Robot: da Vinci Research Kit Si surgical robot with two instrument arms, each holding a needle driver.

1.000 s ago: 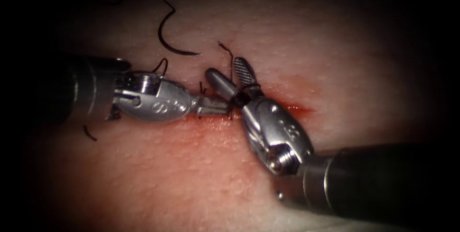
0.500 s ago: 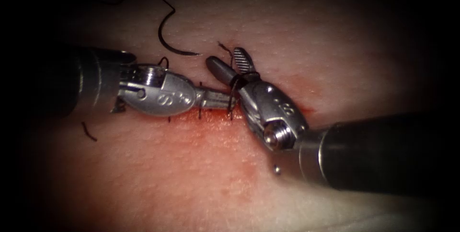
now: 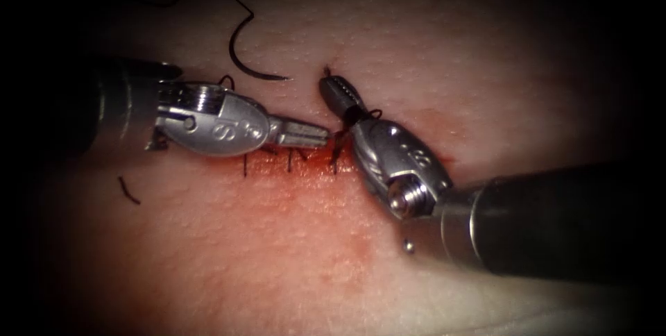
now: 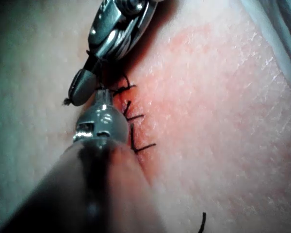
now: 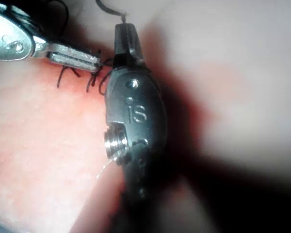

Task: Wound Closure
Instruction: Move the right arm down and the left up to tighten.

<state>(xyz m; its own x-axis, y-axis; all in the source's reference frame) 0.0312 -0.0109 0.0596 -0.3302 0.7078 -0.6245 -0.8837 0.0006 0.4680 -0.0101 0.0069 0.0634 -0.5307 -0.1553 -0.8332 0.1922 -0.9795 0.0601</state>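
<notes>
Endoscope view: the right tool (image 3: 338,87) has its fingers closed on the thread (image 3: 356,115) above the cut (image 3: 291,162). The left tool (image 3: 320,135) has closed fingers, and I cannot tell what they hold. The needle (image 3: 239,55) lies free on the tissue (image 3: 485,86), upper left of the cut.

Left wrist view: stitches (image 4: 136,131) cross the cut beside the left tool (image 4: 101,96).

Right wrist view: the right tool (image 5: 125,36) is closed at the thread end.

The cut (image 3: 298,159) is partly covered by the left tool (image 3: 316,135). The thread (image 3: 354,115) at 11 o'clock of the right tool (image 3: 334,86) is hidden between closed jaws. What the left tool's jaws hold cannot be told.
</notes>
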